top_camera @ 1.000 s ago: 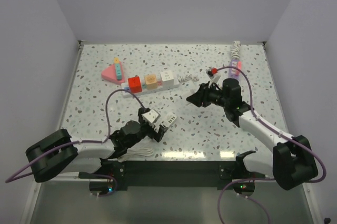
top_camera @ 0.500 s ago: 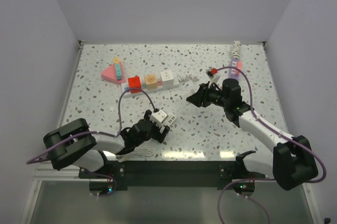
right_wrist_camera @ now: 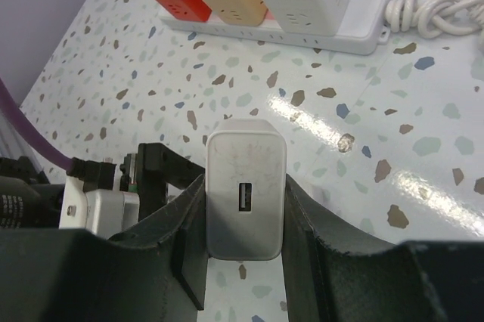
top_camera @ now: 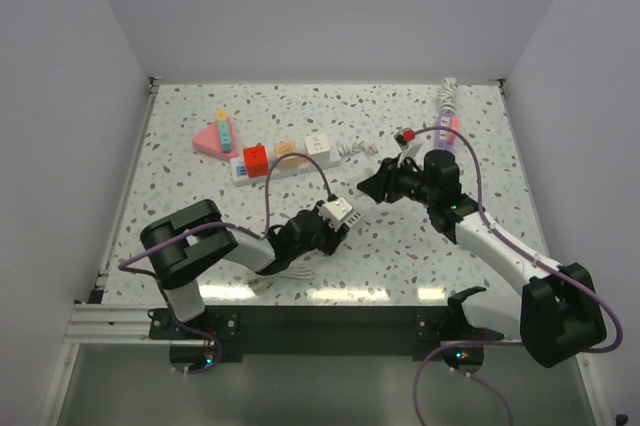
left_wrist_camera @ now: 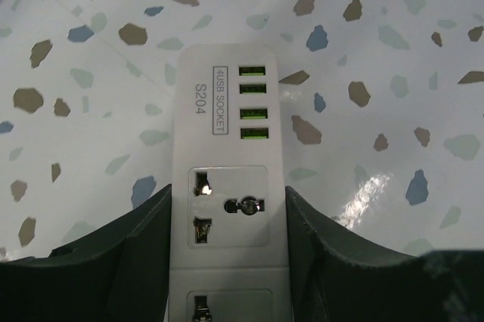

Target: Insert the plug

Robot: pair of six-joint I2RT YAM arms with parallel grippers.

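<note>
The right gripper (right_wrist_camera: 244,220) is clamping the white USB charger (right_wrist_camera: 243,178); the left gripper (left_wrist_camera: 227,212) is squeezing the S204 socket strip (left_wrist_camera: 227,125) by its sides. In the top view the strip is lying lower left of the charger, long axis aiming toward it.

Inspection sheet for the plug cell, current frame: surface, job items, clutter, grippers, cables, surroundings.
Surface: speckled table, glare near front edge.
Job's things: white USB charger; white socket strip with four USB ports; both held.
Clutter: power strip carrying red, tan, white cube adapters; pink wedge back left.
Grippers: left gripper shut on socket strip; right gripper shut on USB charger.
Cables: purple cables on both arms; knotted white cord at power strip's end; coiled cord back right.
Surroundings: plain walls; nothing else seen.
</note>
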